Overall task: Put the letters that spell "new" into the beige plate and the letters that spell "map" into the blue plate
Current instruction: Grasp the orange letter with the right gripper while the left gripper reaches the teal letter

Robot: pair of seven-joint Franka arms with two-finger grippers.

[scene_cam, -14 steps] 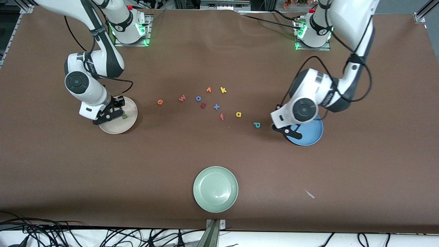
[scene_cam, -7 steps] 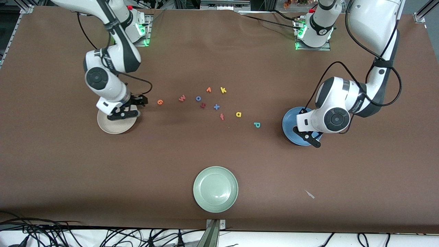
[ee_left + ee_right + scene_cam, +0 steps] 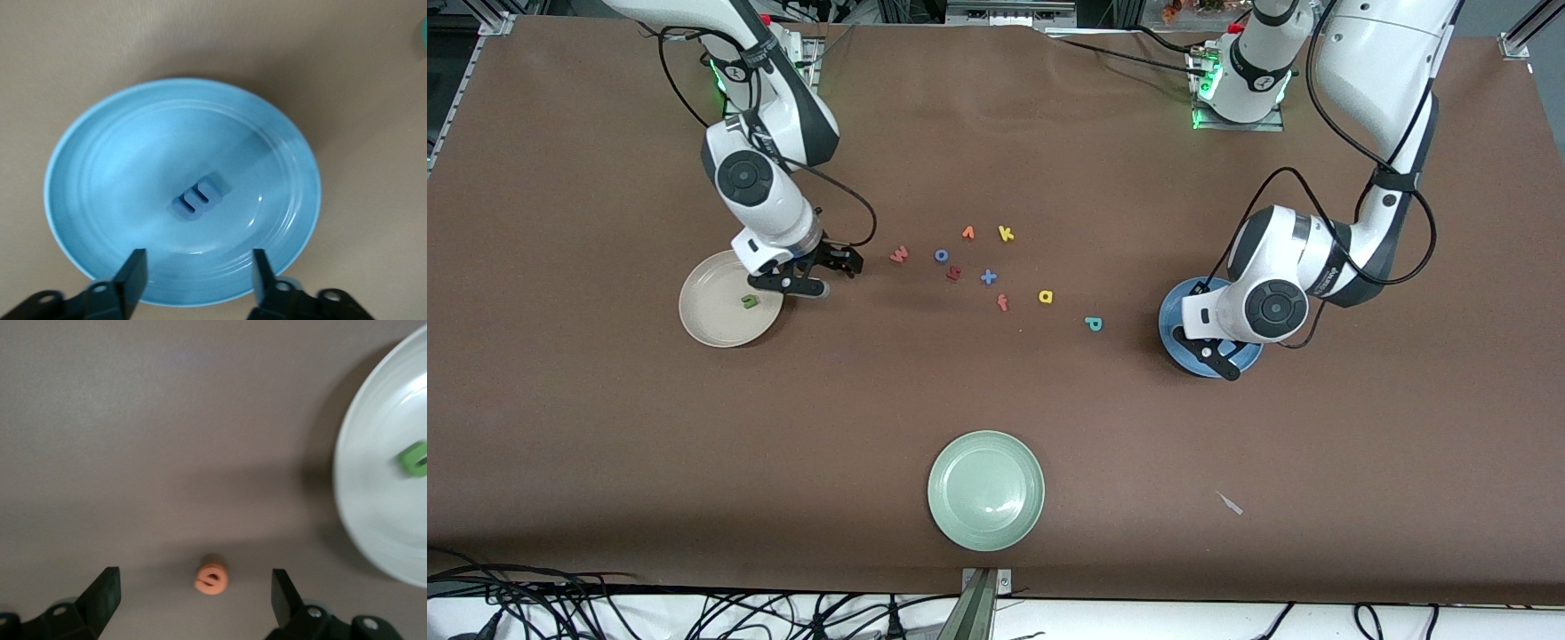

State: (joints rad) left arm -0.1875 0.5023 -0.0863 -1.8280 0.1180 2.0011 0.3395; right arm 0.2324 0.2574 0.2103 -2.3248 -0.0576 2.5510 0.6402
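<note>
two of six letters home so far, judging by the plates: green "n" (image 3: pixel 749 301) lying in the beige plate (image 3: pixel 703 322), blue "m" (image 3: pixel 198 197) lying near the middle of the blue plate (image 3: pixel 100 167), clear of any finger. four left out on the brown table (image 3: pixel 605 444): orange "e" (image 3: pixel 211 576) and pinkish-red "w" (image 3: pixel 899 255) for the beige plate, yellow "a" (image 3: pixel 1046 296) and teal "p" (image 3: pixel 1093 324) for the blue. right gripper (image 3: pixel 818 274) just beside the beige plate's rim, toward the loose letters, jaws spread wide and holding nothing; in the right wrist view, orange "e" sitting on the table between the two open fingers (image 3: pixel 100 593), touching neither, so probably next in line for pickup. left gripper (image 3: pixel 197 280) hanging over the blue plate at the rim nearer the front camera, jaws parted and empty, blue "m" resting in the plate a little way off from the fingertips. teal "p" on the table near the blue plate, toward the middle of the table, with yellow "a" a little farther from the front camera than it. strays not wanted: yellow "k" (image 3: pixel 1006 234), blue "o" (image 3: pixel 941 255), a dark red letter (image 3: pixel 953 274), and a pale green plate (image 3: pixel 986 490) close to the front camera.
</note>
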